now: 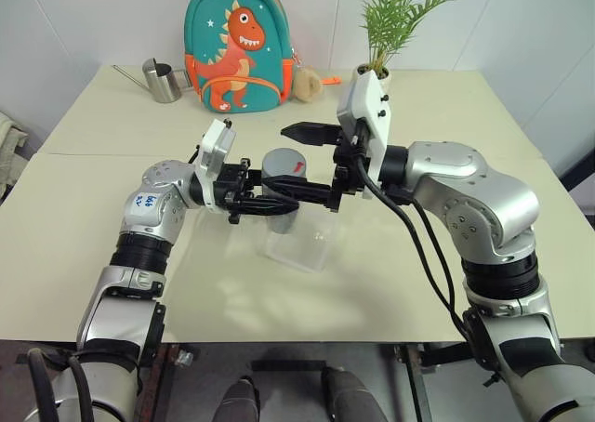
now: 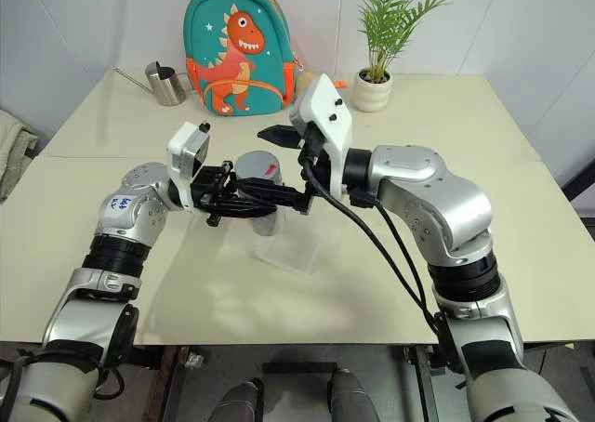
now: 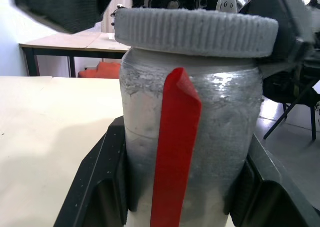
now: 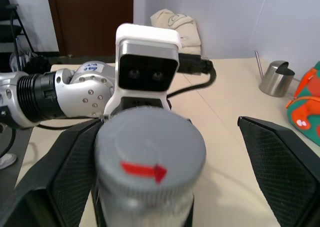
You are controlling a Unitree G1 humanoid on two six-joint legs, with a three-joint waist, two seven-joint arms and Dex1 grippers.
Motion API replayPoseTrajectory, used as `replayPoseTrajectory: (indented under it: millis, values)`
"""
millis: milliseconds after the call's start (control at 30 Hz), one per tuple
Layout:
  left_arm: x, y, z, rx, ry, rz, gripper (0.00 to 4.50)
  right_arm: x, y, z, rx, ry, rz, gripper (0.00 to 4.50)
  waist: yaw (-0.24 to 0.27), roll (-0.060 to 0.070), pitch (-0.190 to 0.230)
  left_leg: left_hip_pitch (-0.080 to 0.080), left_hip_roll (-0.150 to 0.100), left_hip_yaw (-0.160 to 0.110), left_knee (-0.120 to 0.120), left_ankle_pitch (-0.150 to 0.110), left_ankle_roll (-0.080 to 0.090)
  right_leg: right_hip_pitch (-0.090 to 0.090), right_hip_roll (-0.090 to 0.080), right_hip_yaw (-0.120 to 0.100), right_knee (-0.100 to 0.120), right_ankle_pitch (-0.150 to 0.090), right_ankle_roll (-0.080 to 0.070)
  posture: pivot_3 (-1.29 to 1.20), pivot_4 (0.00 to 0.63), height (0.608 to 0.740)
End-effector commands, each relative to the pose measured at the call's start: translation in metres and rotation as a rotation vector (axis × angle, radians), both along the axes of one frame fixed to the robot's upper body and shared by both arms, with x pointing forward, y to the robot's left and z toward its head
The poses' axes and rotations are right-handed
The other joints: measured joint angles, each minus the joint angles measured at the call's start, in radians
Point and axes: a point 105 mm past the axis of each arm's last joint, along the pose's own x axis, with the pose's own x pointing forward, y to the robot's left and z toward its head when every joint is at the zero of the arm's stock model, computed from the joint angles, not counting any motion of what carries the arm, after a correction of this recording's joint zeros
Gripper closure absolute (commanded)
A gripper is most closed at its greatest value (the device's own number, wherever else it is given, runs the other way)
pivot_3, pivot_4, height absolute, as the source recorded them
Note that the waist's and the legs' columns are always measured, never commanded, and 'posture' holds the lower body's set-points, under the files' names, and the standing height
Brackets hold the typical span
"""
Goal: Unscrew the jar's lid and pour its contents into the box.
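Note:
My left gripper (image 1: 279,202) is shut on the body of the jar (image 3: 200,137), which stands upright and has a red vertical stripe. The grey ribbed lid (image 4: 150,147), marked with a red arrow, sits on top of the jar. My right gripper (image 1: 290,164) is open and level, with a finger (image 4: 280,157) on each side of the lid. One finger is close to the lid and the other stands well clear of it. The clear box (image 1: 302,245) lies on the table just below and to the right of the jar. The contents are hidden inside the jar.
At the back of the table stand a dinosaur backpack (image 1: 237,46), a steel watering can (image 1: 163,80), a small plush toy (image 1: 307,83) and a plant in a white pot (image 2: 374,87). Open tabletop (image 1: 139,283) lies in front of the box.

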Motion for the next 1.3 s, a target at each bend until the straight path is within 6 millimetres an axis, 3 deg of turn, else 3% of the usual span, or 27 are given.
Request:
replayPoseTrajectory:
  millis: [33,733,1000,1300]
  values:
    - [-0.013,0.007,0.007,-0.001,-0.053,-0.088,2.50,-0.002,-0.014,0.014,0.034,-0.051,-0.057,0.00,0.000,0.000,0.000,0.000,0.000,0.000,0.000,0.000,0.000,0.000,0.000,0.000,0.000,0.000,0.000,0.00,0.150,0.740]
    - [-0.001,0.012,0.007,0.009,-0.053,-0.027,2.50,-0.026,-0.025,0.021,0.034,-0.049,-0.064,0.00,0.003,0.000,0.000,0.000,0.000,0.000,0.000,0.000,0.000,0.000,0.000,0.000,-0.001,0.000,0.000,0.00,0.150,0.740]
    - [-0.004,0.004,0.010,0.009,-0.057,-0.076,2.50,-0.024,-0.004,0.024,0.132,-0.002,-0.007,0.00,0.001,0.000,0.000,0.000,0.000,0.000,0.000,0.000,0.000,0.000,0.000,0.000,-0.001,0.000,0.000,0.00,0.150,0.740]
    - [-0.010,0.002,0.011,-0.005,-0.079,-0.104,2.50,-0.005,0.015,0.020,0.168,0.026,0.033,0.00,0.000,0.000,0.000,0.000,0.000,0.000,0.000,0.000,0.000,0.000,0.000,0.000,-0.001,0.000,0.000,0.00,0.150,0.740]
